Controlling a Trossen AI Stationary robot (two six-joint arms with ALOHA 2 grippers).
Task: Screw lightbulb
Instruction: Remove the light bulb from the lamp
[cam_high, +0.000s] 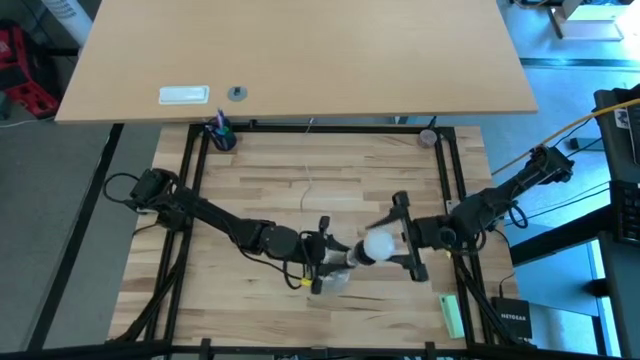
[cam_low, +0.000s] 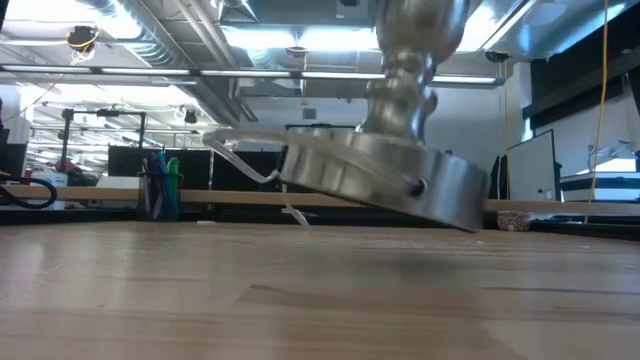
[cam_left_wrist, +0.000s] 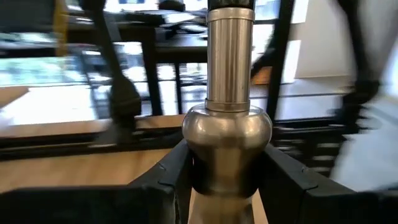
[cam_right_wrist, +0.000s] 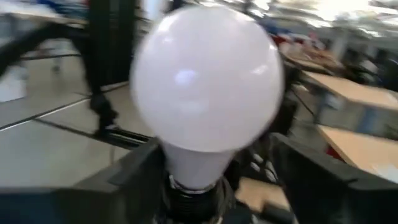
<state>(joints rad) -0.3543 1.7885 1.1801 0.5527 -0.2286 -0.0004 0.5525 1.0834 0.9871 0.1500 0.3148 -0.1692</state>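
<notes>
High view: straight down, far, whole pale wood-plank table (cam_high: 330, 180) in frame. Low view: tabletop level, facing the room, very near the tilted round silver metal stand base (cam_low: 400, 180). Left wrist view: close on that stand's stem. Right wrist view: close on the white frosted round lightbulb (cam_right_wrist: 208, 78), also visible from above.

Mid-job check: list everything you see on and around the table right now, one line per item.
lightbulb: one, white, between the right gripper's fingers at front centre of the table.
stand: one, silver, clamped in the left gripper, its round base tilted off the table.
green object: one, front right of the table.
cup with pens: one, dark, back left corner.
small bowl: one, back right corner.
white box: one, on the desk behind.
left gripper: shut on the stand.
right gripper: opening around the lightbulb.
</notes>
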